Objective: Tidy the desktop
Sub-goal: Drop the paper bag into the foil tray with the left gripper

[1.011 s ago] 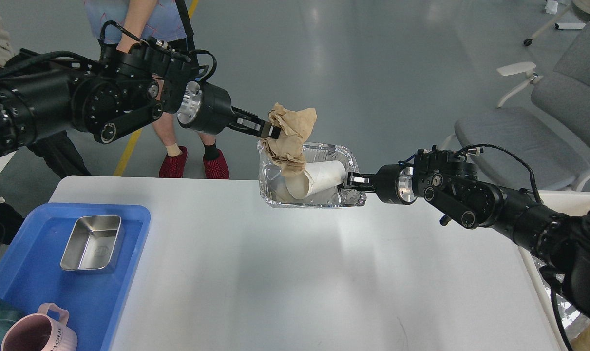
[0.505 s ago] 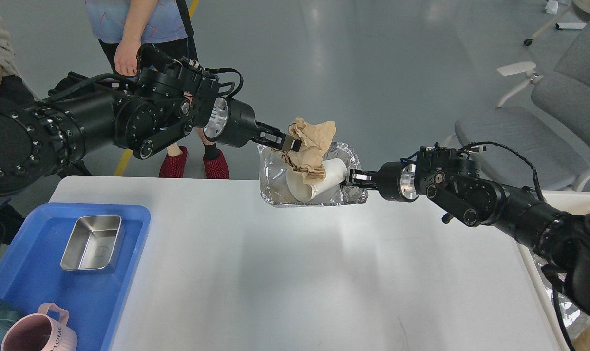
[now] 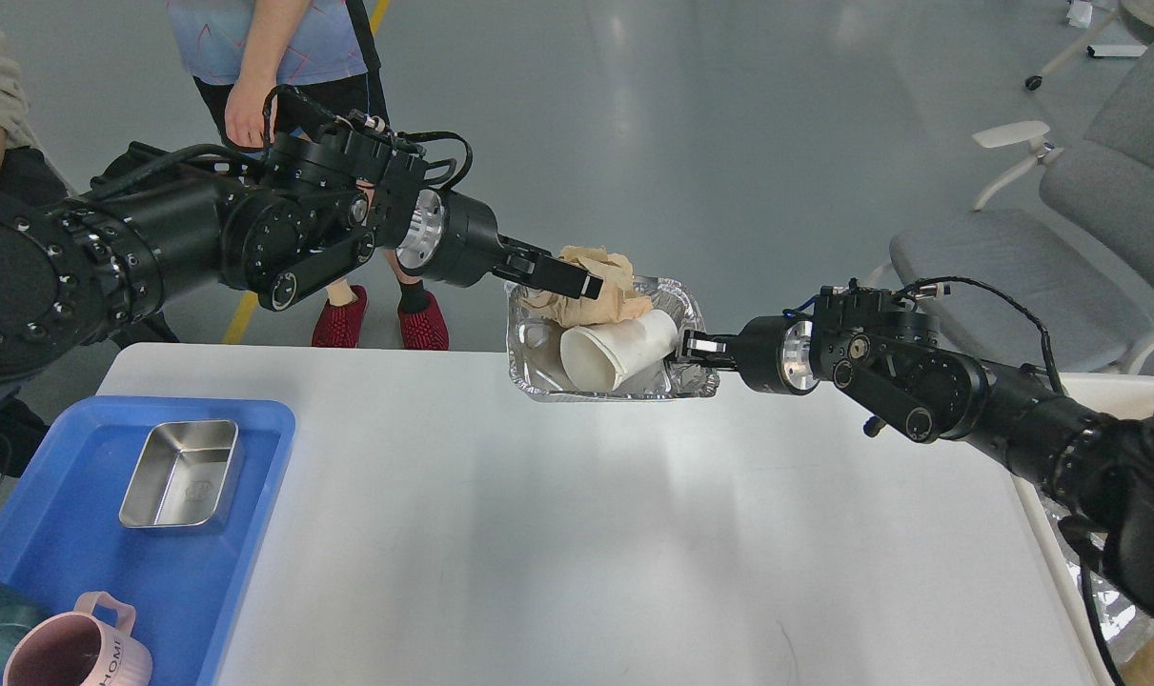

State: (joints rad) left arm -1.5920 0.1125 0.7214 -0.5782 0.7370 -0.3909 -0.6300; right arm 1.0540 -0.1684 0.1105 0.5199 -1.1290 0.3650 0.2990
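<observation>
A crinkled foil tray (image 3: pixel 529 381) is held in the air over the far edge of the white desktop (image 3: pixel 577 534), partly past it. Inside lie a white paper cup (image 3: pixel 619 351) on its side and a crumpled brown paper (image 3: pixel 615 291). My left gripper (image 3: pixel 586 283) reaches in from the left over the tray, its tips against the paper, which rests on the cup. I cannot tell whether it still clamps the paper. My right gripper (image 3: pixel 689 348) is shut on the tray's right rim.
A blue plastic tray (image 3: pixel 52 562) at the front left holds a steel box (image 3: pixel 181 474). A pink mug (image 3: pixel 76 653) stands at its near end. A person (image 3: pixel 281 57) stands behind the table. Grey chairs (image 3: pixel 1062 238) are at the right.
The brown paper at my left gripper sank lower into the foil tray; I cannot tell whether the gripper let go of it. The right gripper kept hold of the tray.
</observation>
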